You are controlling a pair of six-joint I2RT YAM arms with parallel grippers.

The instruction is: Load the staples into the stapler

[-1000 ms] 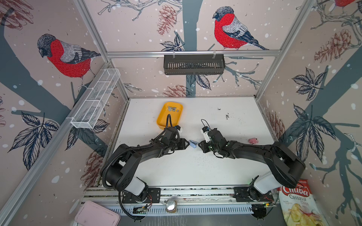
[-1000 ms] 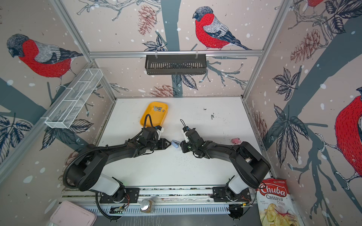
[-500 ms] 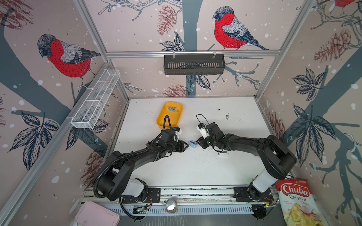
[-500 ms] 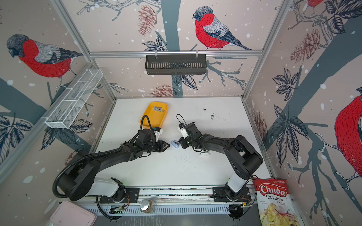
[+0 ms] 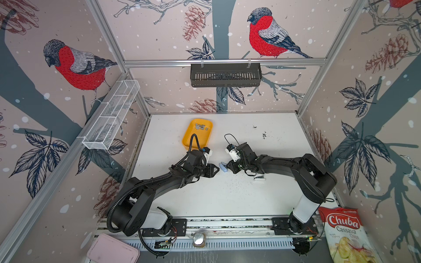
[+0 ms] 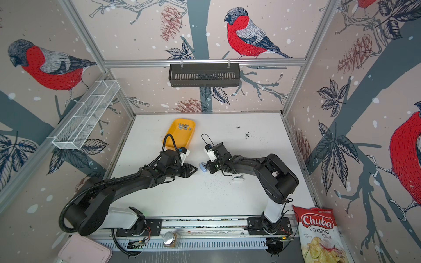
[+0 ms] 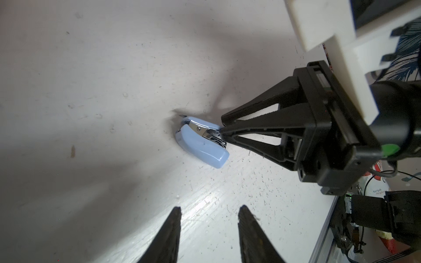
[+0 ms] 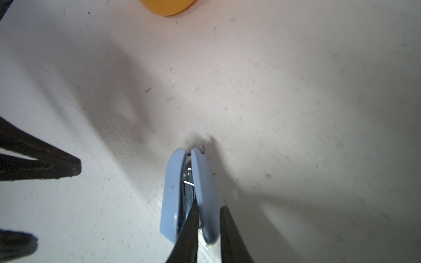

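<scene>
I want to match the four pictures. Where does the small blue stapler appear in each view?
In both top views: the blue stapler lies on the table, at the tips of the right gripper.
Left wrist: stapler near the centre, the right gripper pinching its end.
Right wrist: stapler at that gripper's own fingers, one finger between its two halves.
Shared landmark: the right gripper, on the stapler in every view.

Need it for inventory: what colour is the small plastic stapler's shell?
Pale blue stapler shell, clearest in the right wrist view.
</scene>
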